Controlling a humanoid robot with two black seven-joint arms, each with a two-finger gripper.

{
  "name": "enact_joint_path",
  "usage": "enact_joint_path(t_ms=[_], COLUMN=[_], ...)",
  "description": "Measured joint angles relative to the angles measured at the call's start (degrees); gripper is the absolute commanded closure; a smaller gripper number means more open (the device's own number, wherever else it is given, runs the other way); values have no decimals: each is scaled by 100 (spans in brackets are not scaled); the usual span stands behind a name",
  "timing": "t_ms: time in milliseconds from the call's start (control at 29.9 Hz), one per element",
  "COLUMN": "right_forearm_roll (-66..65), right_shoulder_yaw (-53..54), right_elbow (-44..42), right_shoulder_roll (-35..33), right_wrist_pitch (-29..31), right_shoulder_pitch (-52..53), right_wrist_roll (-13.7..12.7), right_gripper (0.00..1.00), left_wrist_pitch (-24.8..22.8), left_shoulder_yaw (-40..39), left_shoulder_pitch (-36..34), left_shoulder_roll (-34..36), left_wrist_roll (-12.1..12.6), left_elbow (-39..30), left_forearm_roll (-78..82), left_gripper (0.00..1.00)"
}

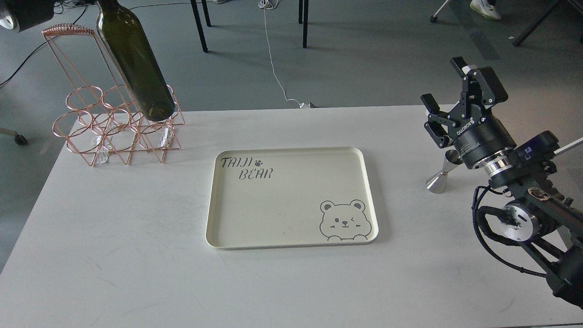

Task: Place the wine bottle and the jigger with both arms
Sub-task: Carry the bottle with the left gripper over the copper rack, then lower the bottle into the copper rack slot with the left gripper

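The wine bottle (pixel 134 64) is dark olive-green and hangs tilted in the air at the top left. Its base is over the right end of the copper wire rack (pixel 91 132), and its neck runs out of the top edge. Only a dark part of my left arm (pixel 20 11) shows in the top left corner; its gripper is out of view. The steel jigger (pixel 441 177) stands on the white table (pixel 114 255) at the right, partly hidden behind my right wrist. My right gripper (pixel 455 86) is open and empty, raised above and behind the jigger.
A cream tray (pixel 291 196) with a bear drawing and the words "TAIJI BEAR" lies in the middle of the table. The copper rack stands at the back left corner. Chair legs and a white cable are on the floor behind the table.
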Motion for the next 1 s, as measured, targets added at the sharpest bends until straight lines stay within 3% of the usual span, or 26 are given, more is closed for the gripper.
enact_joint_path(t_ms=[367,1002], right_forearm_roll=[0,0], right_shoulder_yaw=[-1,3], right_elbow=[0,2], right_shoulder_roll=[0,-1], right_wrist_pitch=[0,0], right_shoulder_pitch=[0,-1], right_wrist_roll=[0,2], right_gripper=[2,1], left_wrist_pitch=[298,277], left_shoulder_yaw=[214,283], left_shoulder_pitch=[-10,3], left_shoulder_roll=[9,-16], left_wrist_roll=[-1,1], left_elbow=[21,-73], left_forearm_roll=[381,395], left_gripper=[87,87])
